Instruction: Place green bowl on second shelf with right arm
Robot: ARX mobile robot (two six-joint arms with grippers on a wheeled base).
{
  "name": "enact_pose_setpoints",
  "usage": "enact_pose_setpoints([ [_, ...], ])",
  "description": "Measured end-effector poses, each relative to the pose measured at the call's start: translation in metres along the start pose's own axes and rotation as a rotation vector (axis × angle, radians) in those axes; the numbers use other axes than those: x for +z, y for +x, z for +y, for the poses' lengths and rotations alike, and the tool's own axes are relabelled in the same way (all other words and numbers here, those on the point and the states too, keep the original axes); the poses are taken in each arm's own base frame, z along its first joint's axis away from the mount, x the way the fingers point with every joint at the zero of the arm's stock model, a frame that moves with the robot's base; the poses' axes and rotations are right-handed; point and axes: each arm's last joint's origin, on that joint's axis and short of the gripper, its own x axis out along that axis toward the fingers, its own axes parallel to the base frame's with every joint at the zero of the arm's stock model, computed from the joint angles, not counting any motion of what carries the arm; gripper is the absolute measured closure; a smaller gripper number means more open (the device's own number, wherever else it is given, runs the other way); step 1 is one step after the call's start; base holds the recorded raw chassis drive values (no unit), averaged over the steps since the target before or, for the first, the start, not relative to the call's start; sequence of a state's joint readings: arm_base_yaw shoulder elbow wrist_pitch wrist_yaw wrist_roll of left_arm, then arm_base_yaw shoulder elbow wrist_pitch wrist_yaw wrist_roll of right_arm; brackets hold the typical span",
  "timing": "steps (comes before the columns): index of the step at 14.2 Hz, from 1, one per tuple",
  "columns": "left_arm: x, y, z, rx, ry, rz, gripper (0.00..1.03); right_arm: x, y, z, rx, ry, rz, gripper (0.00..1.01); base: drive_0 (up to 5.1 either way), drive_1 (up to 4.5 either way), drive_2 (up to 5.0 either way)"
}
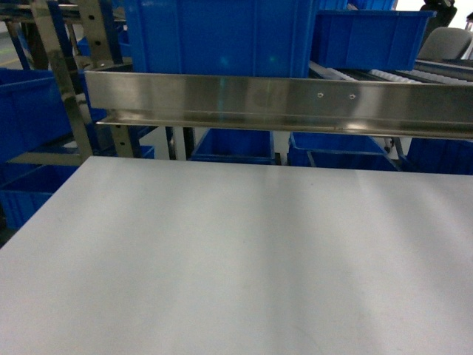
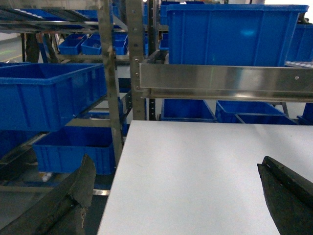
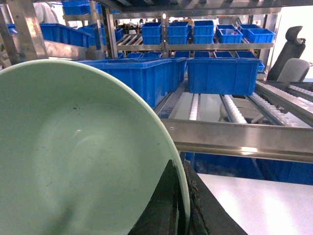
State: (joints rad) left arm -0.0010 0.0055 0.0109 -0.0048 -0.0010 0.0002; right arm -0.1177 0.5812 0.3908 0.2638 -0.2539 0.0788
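The green bowl (image 3: 73, 156) fills the left of the right wrist view, pale mint and tilted with its inside towards the camera. My right gripper (image 3: 182, 169) is shut on its rim, one dark finger inside the wall and one outside. The bowl hangs in front of a steel rail (image 3: 234, 139), with a roller shelf (image 3: 230, 110) beyond it; I cannot tell which level is the second shelf. My left gripper (image 2: 176, 166) stands open over the white table's (image 2: 205, 176) left edge, holding nothing. The head view shows neither the bowl nor the grippers.
Blue crates (image 3: 222, 73) stand on the roller shelf and on the levels behind. A large blue crate (image 1: 222, 37) sits above the steel rail (image 1: 281, 100) in the head view. More crates (image 2: 49, 95) fill the rack left of the table.
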Motion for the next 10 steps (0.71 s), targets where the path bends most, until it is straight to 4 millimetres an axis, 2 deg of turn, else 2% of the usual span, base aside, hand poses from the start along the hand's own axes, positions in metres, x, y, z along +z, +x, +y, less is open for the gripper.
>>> enact_pose_setpoints([
  [10,0.0001,0.0000,0.0000,0.000,0.000,-0.001,0.05,-0.0001,0.0002,-0.0001,0.000,0.000,0.001,0.99,-5.0,2.42,2.4],
])
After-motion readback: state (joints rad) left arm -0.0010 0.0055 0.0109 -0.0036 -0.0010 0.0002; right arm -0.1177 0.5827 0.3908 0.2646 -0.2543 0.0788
